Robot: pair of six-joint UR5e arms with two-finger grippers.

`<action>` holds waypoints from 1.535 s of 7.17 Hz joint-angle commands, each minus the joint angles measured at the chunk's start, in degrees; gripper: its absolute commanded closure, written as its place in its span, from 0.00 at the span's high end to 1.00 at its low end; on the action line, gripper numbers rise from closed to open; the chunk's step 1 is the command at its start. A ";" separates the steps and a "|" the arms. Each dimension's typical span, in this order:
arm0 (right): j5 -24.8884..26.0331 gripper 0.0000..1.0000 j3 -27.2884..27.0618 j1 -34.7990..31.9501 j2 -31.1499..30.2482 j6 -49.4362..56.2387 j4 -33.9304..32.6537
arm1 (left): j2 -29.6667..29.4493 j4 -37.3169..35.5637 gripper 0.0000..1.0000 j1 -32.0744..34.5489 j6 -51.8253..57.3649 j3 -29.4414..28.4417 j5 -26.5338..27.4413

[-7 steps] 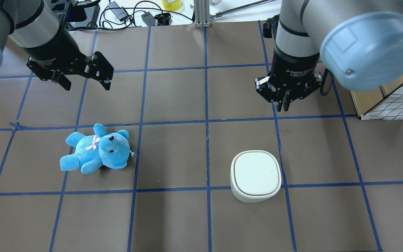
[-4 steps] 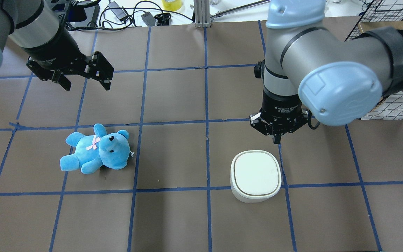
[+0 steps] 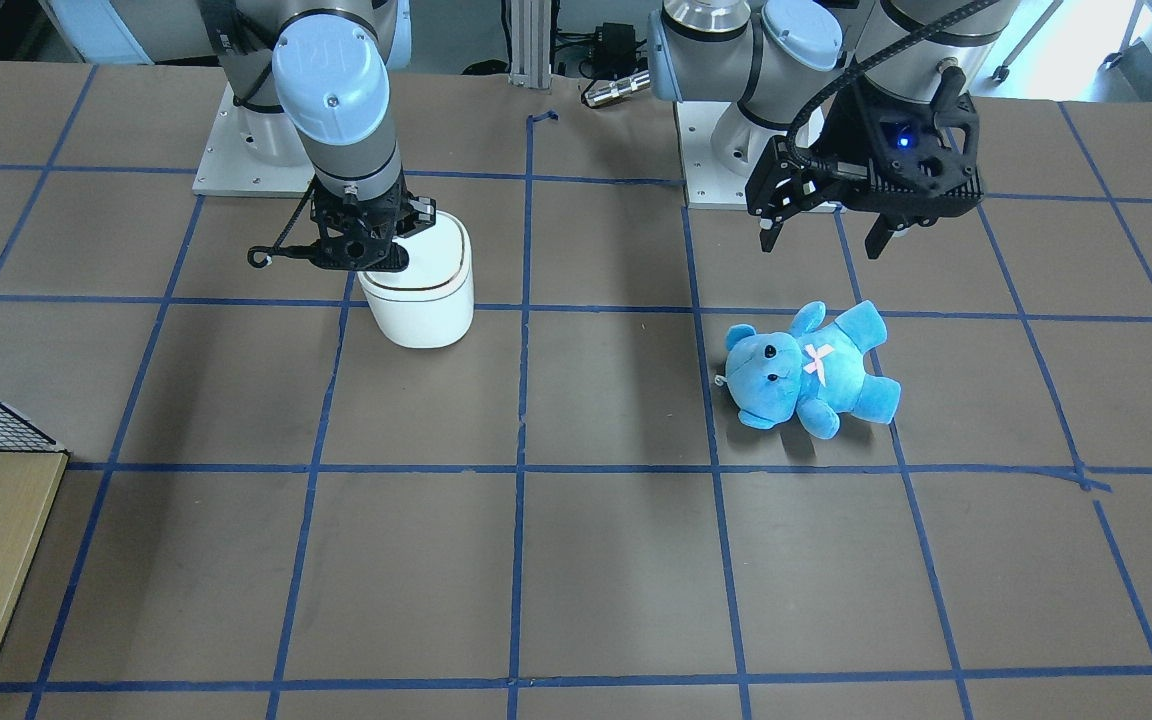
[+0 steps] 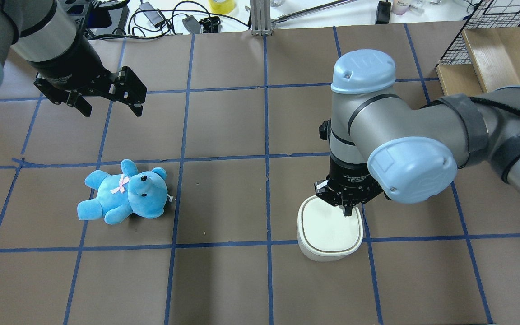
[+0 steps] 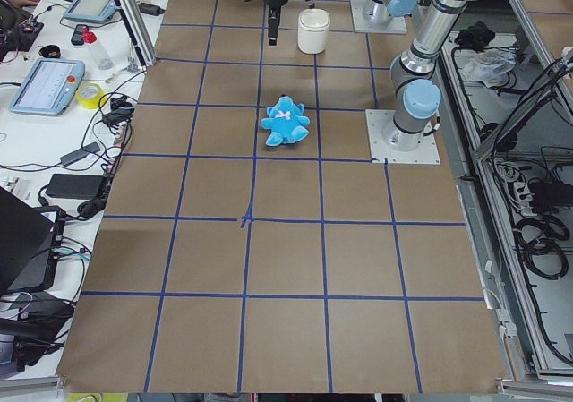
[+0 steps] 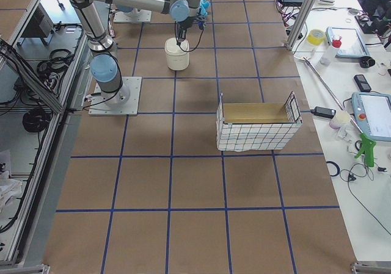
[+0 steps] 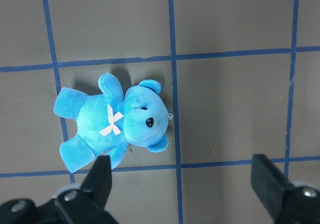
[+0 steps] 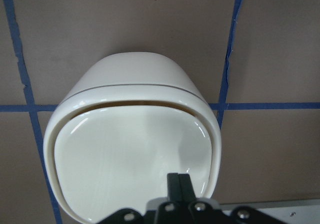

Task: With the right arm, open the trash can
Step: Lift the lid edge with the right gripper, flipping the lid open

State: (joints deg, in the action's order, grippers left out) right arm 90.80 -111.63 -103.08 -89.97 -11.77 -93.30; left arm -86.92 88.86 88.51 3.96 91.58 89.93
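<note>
The white trash can (image 4: 327,234) stands right of centre on the table with its lid down. It also shows in the front view (image 3: 426,300) and the right wrist view (image 8: 130,164). My right gripper (image 4: 346,210) is shut and empty. Its joined fingertips (image 8: 178,180) point down at the lid's far right part, at or just above its surface. The same gripper shows in the front view (image 3: 361,250). My left gripper (image 4: 112,109) is open and empty, hovering beyond a blue teddy (image 4: 124,192). Its wrist view shows the spread fingers (image 7: 100,176) over the teddy (image 7: 117,121).
A wire basket with a wooden box (image 4: 490,49) stands at the table's far right, and also shows in the right exterior view (image 6: 256,124). Cables and small devices (image 4: 160,18) lie past the far edge. Blue tape lines grid the brown table.
My right arm has swung nearer and lower, from beyond the trash can to right over its lid, gripper now shut. The left arm, teddy and can have not moved.
</note>
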 commanded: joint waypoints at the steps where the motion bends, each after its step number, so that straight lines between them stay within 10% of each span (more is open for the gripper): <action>1: 0.34 0.00 -2.10 -0.10 0.23 -0.10 -1.01 | 0.00 0.00 1.00 0.00 0.00 0.00 -0.02; 4: 0.26 0.00 -2.10 -0.10 0.76 0.08 -1.01 | 0.00 0.00 1.00 0.00 0.00 0.00 -0.02; 5: 0.43 0.17 -1.32 -0.10 0.67 -0.10 -1.10 | 0.00 0.00 1.00 0.00 0.00 0.00 -0.02; 6: 0.52 0.99 0.08 -0.01 -0.29 -0.27 -1.18 | 0.00 0.00 1.00 0.00 0.00 0.00 0.06; 11: 1.93 1.00 22.31 2.79 -1.00 0.25 5.77 | 0.00 0.00 1.00 0.00 0.00 0.00 -0.02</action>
State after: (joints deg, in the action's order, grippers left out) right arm 92.37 -93.54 -101.46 -91.00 -11.64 -87.43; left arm -86.92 88.86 88.50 3.96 91.58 89.92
